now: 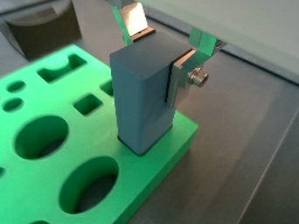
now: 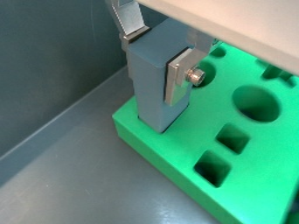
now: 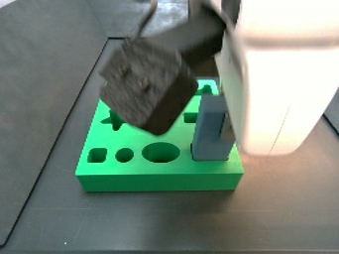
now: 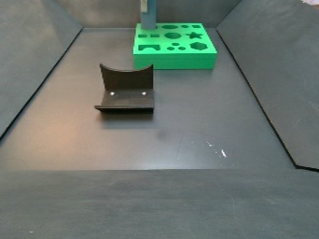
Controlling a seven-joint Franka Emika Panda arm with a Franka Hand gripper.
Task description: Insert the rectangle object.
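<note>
Standing upright in the green shape board's [image 1: 70,188] corner slot, the rectangle object [image 1: 142,92] is pinched by the gripper [image 1: 163,54].

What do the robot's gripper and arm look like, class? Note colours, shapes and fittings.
The gripper has flat silver plate fingers with dark pads, one carrying a small round bolt. In a side view, the arm shows a bulky white casing and a dark blocky part.

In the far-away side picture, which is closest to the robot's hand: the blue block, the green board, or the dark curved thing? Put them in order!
The hand is over the green board's corner.
1. The blue block: between the hand's fingers, standing at the board's corner.
2. The green board: under the block, at the back.
3. The dark curved piece: alone on the floor, nearer the camera.
</note>
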